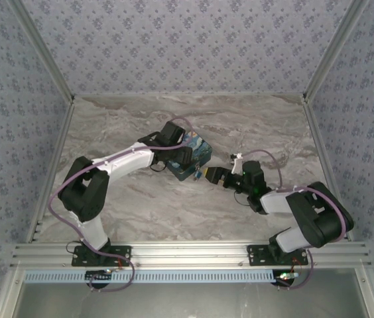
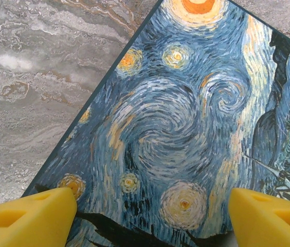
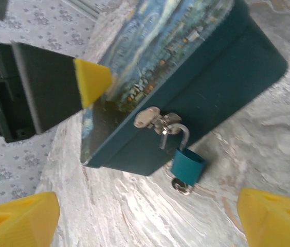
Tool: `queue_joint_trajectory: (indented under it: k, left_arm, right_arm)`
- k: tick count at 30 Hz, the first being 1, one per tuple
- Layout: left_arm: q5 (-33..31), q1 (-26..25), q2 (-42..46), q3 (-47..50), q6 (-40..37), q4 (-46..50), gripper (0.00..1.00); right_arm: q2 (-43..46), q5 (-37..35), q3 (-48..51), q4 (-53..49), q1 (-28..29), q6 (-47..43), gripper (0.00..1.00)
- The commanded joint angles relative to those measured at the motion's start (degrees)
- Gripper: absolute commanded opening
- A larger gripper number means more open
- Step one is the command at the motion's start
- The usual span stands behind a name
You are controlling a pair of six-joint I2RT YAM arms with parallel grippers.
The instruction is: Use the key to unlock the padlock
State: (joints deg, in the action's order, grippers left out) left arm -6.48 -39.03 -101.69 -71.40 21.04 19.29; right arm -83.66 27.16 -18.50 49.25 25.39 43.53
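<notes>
Padlock [image 3: 187, 165] on box [image 3: 227, 77] — key [image 3: 181, 186] beneath.

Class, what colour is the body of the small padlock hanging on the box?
Teal-blue; the padlock shows best in the right wrist view.

Under the padlock [image 3: 187, 165], the key [image 3: 180, 187] is a small blurred metal bit; we cannot tell whether it is pushed into the padlock, nor whether the shackle [image 3: 178, 135] has its 2 legs seated. The box [image 3: 206, 77] is cut off by the top edge. From above, padlock and key are too small to separate. In its own wrist view, the fingers of the left gripper [image 2: 152, 208] run off the bottom edge.
</notes>
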Motion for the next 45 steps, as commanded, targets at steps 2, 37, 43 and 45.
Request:
queue_joint_trajectory:
  k: [2, 37, 43, 45]
  left_arm:
    - [0.85, 0.40, -0.94, 2.57, 1.46, 5.68, 0.79]
    - [0.50, 0.12, -1.05, 2.66, 2.21, 5.72, 0.79]
    - [0.49, 0.09, -1.05, 2.84, 2.25, 5.76, 0.78]
    - [0.50, 0.13, -0.99, 2.93, 2.23, 5.75, 0.79]
  right_arm:
    - [-3.12, 3.40, -3.06, 2.71, -1.00, -1.92, 0.97]
    - [-27.17, 10.06, -13.76, 14.90, 1.75, 2.49, 0.58]
    - [-26.91, 9.98, -13.03, 15.38, 1.70, 2.60, 0.49]
    - [-26.75, 9.86, -12.53, 15.68, 1.58, 2.61, 0.47]
